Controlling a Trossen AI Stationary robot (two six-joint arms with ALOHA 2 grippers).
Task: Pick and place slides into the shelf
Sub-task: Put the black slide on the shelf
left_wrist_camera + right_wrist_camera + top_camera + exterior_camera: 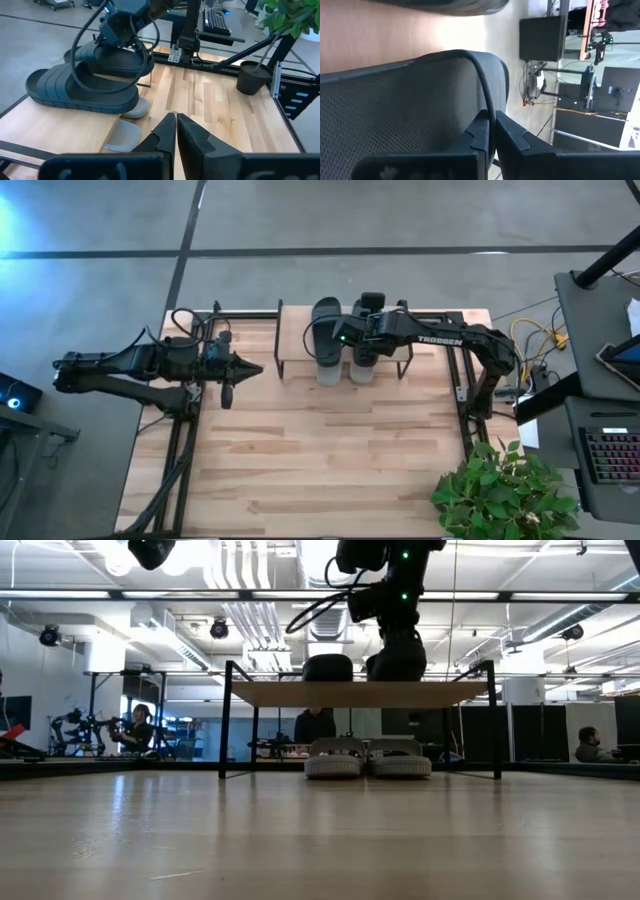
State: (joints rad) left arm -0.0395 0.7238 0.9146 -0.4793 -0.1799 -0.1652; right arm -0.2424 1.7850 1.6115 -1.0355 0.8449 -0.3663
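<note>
Two black slides lie side by side on the shelf's light wood top board (296, 340): the left one (326, 330) rests free on its sole, and my right gripper (362, 332) is over the right one (366, 358), shut on it. Two light grey slides (333, 758) (400, 758) stand on the table under the shelf, heels poking out toward the near edge (330, 374). My left gripper (255, 368) waits shut, left of the shelf. In the left wrist view both black slides (82, 90) (117, 59) show on the board. My right gripper (491, 120) pinches the rim of the right black slide's wide strap (487, 95) between its two fingers, only a thin edge showing in the gap. It comes from above, slanting from the table's right. In the low view the slide (398, 664) looks level, its sole at the board (360, 693).
The shelf's thin black legs (225, 720) (494, 720) stand near the table's far edge. A potted plant (500, 490) sits at the near right corner. Bare tabletop (330, 460) stretches in front of the shelf. People and equipment show in the room behind.
</note>
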